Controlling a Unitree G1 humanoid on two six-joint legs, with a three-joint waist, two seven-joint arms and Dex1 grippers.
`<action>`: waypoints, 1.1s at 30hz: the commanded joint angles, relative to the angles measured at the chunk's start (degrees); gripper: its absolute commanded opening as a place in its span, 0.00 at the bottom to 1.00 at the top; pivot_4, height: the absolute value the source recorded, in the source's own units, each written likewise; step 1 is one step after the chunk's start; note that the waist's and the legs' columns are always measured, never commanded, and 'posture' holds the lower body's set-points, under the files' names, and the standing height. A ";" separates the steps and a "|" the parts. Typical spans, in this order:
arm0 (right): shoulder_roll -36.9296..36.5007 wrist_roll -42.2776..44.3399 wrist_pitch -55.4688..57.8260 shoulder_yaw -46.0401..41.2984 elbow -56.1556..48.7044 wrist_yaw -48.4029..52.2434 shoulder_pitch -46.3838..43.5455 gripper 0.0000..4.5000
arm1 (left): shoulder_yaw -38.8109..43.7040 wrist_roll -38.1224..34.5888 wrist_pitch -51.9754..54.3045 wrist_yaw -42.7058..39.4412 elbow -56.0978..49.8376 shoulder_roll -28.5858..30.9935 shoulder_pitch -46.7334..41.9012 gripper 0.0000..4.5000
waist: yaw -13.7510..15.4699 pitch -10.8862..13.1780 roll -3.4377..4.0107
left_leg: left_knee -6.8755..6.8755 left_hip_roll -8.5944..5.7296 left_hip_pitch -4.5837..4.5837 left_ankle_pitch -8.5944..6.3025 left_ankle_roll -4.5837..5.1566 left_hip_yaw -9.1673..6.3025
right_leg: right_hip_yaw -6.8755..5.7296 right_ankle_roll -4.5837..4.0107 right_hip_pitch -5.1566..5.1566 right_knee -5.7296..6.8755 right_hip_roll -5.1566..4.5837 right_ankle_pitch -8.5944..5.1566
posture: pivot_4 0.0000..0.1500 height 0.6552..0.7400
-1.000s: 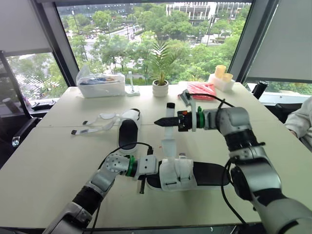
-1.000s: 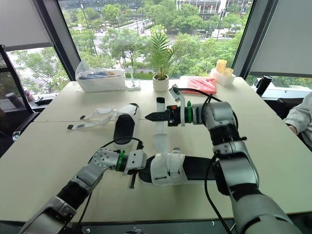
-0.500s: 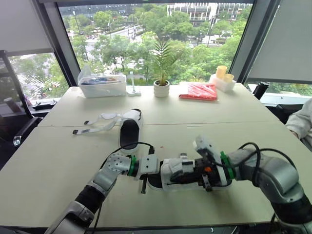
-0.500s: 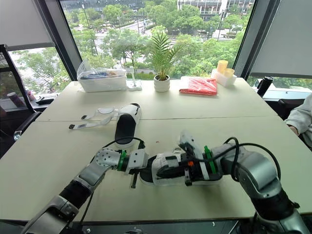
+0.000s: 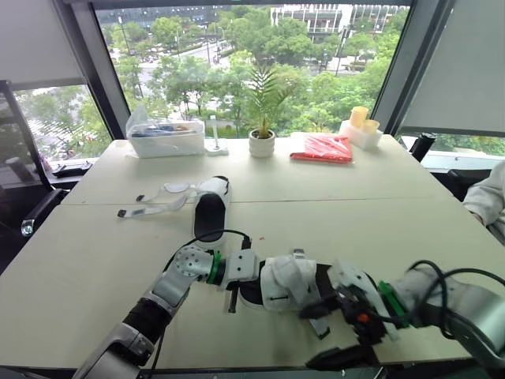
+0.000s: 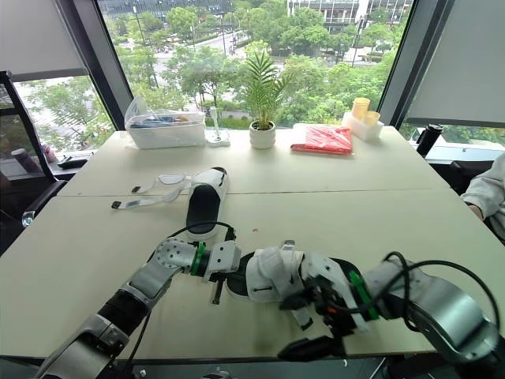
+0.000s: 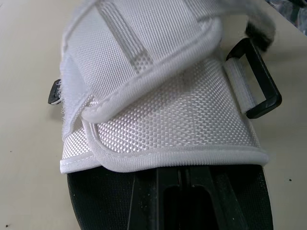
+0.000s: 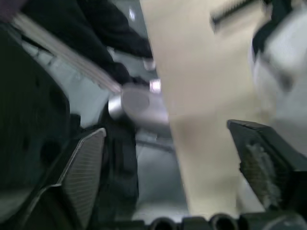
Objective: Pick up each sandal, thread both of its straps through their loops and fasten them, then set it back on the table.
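Tabletop (image 5: 87,260): left end effector (image 5: 239,280) grips sandal (image 5: 286,286); right end effector (image 5: 328,335) spread beside.

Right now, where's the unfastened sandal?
Left eye view: the unfastened sandal lies left of centre on the table, beyond the near sandal, its loose straps trailing to its left.

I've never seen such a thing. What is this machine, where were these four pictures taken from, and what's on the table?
It's a humanoid robot with two arms, each ending in a two-fingered gripper. Two pictures come from cameras in its head, over the table; two from its wrists. A white-strapped sandal lies near it, the left gripper at its end; whether it grips is unclear. The right gripper is open and empty. A second sandal, straps loose, lies farther off, with a potted plant, plastic box and red packet beyond.
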 commanded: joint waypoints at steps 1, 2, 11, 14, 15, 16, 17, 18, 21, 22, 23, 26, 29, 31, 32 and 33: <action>-3.08 0.83 -2.61 -4.67 -1.79 2.11 4.34 0.99 | -4.06 5.62 2.26 0.22 6.49 1.04 2.86 0.00 | -0.04 0.05 -0.09 | 0.00 0.01 0.01 0.00 0.00 0.00 | 0.00 0.00 0.00 0.00 0.00 0.00 | 1.00 1.00; -3.31 1.08 -2.51 -5.59 -0.84 1.77 5.29 0.99 | -4.09 5.63 2.20 0.18 6.55 1.02 2.82 0.00 | -0.06 0.06 -0.10 | 0.00 0.02 0.01 0.00 0.00 0.01 | -0.01 0.00 0.03 0.00 0.00 0.00 | 1.00 1.00; 0.79 0.26 0.12 -2.55 9.40 -3.84 0.45 0.99 | -4.57 6.19 0.77 -0.55 7.84 1.25 2.32 0.00 | -0.04 0.10 -0.16 | -0.02 0.06 -0.02 0.00 0.00 0.05 | -0.05 -0.02 0.02 -0.01 -0.07 -0.01 | 1.00 1.00; 2.84 -0.12 0.91 0.65 11.27 -4.70 -2.28 0.99 | -4.71 6.30 0.60 -0.71 7.77 1.27 2.43 0.00 | -0.05 0.10 -0.15 | -0.04 0.07 -0.01 0.00 0.01 0.05 | -0.08 -0.02 0.01 -0.01 -0.06 -0.01 | 1.00 1.00; 3.46 -0.20 1.15 1.62 11.76 -4.87 -3.22 0.99 | -4.76 6.32 0.54 -0.73 7.78 1.28 2.47 0.00 | -0.08 0.10 -0.16 | -0.02 0.06 -0.02 0.00 0.01 0.05 | -0.08 -0.02 0.01 -0.01 -0.07 -0.01 | 1.00 1.00; 4.01 0.04 1.44 2.41 11.99 -4.77 -4.20 0.99 | -4.81 6.35 0.49 -0.75 7.76 1.30 2.49 0.00 | -0.12 0.09 -0.15 | -0.02 0.07 -0.01 0.00 0.00 0.05 | -0.08 -0.02 0.01 -0.01 -0.07 -0.01 | 1.00 1.00; 4.60 0.58 2.10 3.03 12.14 -4.72 -5.29 0.99 | -4.84 6.35 0.48 -0.76 7.73 1.31 2.51 0.00 | -0.05 0.09 -0.13 | -0.02 0.07 -0.01 0.00 0.00 0.05 | -0.08 -0.02 0.03 -0.01 -0.07 -0.01 | 1.00 1.00; 5.38 1.20 2.84 3.46 12.33 -4.85 -6.41 0.99 | -4.85 6.33 0.51 -0.76 7.72 1.30 2.52 0.00 | -0.09 0.09 -0.12 | -0.02 0.07 -0.03 0.00 0.00 0.05 | -0.08 -0.02 0.02 -0.02 -0.07 -0.01 | 1.00 1.00; 7.24 2.06 4.74 4.94 12.43 -5.28 -9.30 0.94 | -4.86 6.37 0.49 -0.68 7.73 1.29 2.52 0.00 | -0.06 0.07 -0.10 | -0.03 0.07 -0.02 0.00 0.00 0.05 | -0.08 -0.02 0.00 -0.02 -0.07 -0.01 | 1.00 1.00; 7.98 2.29 5.34 5.45 12.30 -5.51 -10.24 0.87 | -4.82 6.40 0.42 -0.57 7.72 1.28 2.52 0.00 | -0.07 0.07 -0.09 | -0.03 0.07 -0.02 0.00 0.01 0.05 | -0.08 -0.02 0.00 -0.02 -0.07 -0.01 | 1.00 1.00; 8.58 2.57 5.95 5.85 12.20 -5.70 -10.99 0.80 | -4.79 6.40 0.42 -0.49 7.71 1.25 2.50 0.00 | -0.07 0.07 -0.09 | -0.03 0.07 -0.02 0.00 0.01 0.05 | -0.08 -0.02 -0.01 -0.02 -0.07 -0.01 | 1.00 1.00; 10.28 2.91 7.44 7.10 11.94 -6.63 -12.84 0.48 | -4.70 6.27 0.77 -0.36 7.17 1.25 2.61 0.00 | -0.06 0.05 -0.07 | -0.03 0.07 -0.02 0.00 0.00 0.05 | -0.09 -0.02 -0.01 -0.02 -0.07 -0.01 | 1.00 1.00; 11.68 2.99 8.42 8.16 11.94 -7.20 -14.30 0.15 | -4.67 6.24 0.89 -0.28 7.04 1.22 2.64 0.00 | -0.06 0.04 -0.08 | -0.03 0.07 -0.02 0.00 0.00 0.05 | -0.08 -0.02 0.00 -0.03 -0.08 -0.01 | 1.00 1.00; 11.80 3.31 8.77 8.80 11.19 -6.91 -15.02 0.01 | -4.62 6.21 0.98 -0.15 6.97 1.18 2.68 0.00 | -0.08 0.03 -0.06 | -0.03 0.07 -0.02 0.00 0.00 0.04 | -0.09 -0.02 -0.01 -0.02 -0.08 -0.01 | 1.00 1.00; 11.91 3.96 9.42 8.88 10.63 -6.90 -15.54 0.01 | -4.59 6.18 1.04 -0.11 6.90 1.18 2.73 0.00 | -0.06 0.03 -0.07 | -0.03 0.07 -0.02 -0.01 0.00 0.04 | -0.09 -0.02 -0.01 -0.03 -0.08 -0.01 | 1.00 1.00; 11.96 4.42 9.88 8.89 10.33 -6.90 -15.92 0.01 | -4.59 6.17 1.08 -0.08 6.91 1.15 2.71 0.00 | -0.07 0.04 -0.07 | -0.03 0.07 -0.02 0.00 0.00 0.04 | -0.08 -0.02 -0.01 -0.03 -0.08 -0.01 | 1.00 1.00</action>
